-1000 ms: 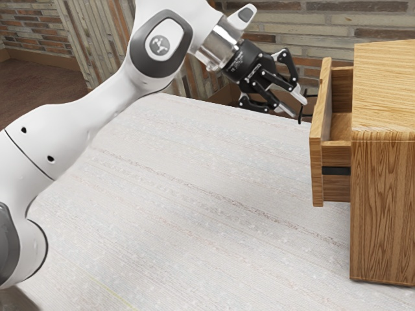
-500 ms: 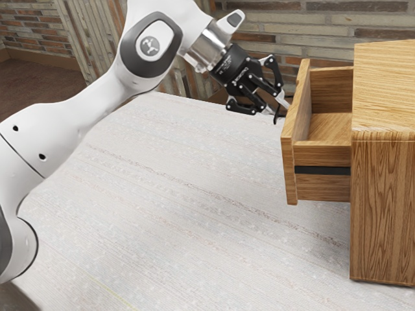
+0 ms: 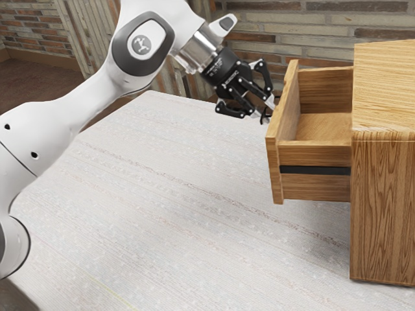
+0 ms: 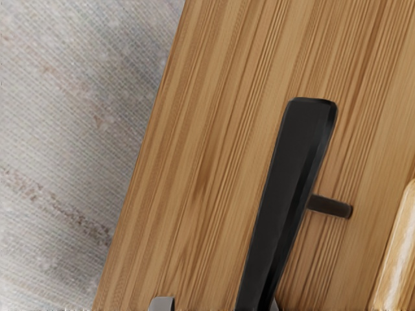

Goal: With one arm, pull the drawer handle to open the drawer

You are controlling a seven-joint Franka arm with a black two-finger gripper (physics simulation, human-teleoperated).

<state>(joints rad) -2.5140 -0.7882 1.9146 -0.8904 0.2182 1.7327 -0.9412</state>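
The wooden drawer [image 3: 311, 165] stands pulled well out of the cabinet [image 3: 384, 175], toward the exterior view's left, and its hollow shows from above. My black gripper [image 3: 266, 114] reaches to the outer face of the drawer front [image 3: 277, 142], near its upper part. In the wrist view the black bar handle [image 4: 288, 194] runs up the wood-grain drawer front [image 4: 201, 162], held off it by a short post [image 4: 331, 207]. A grey fingertip [image 4: 162, 303] shows at either side of the bar's near end. The gripper is open around the handle.
The cabinet stands on the pale table [image 3: 162, 214] at the exterior view's right. A brick wall [image 3: 311, 26] runs behind it. My white arm [image 3: 84, 110] comes in over the table's left part.
My gripper has drawn back toward the exterior view's left, and the drawer has slid out of the cabinet with it, from a little way open to much farther open.
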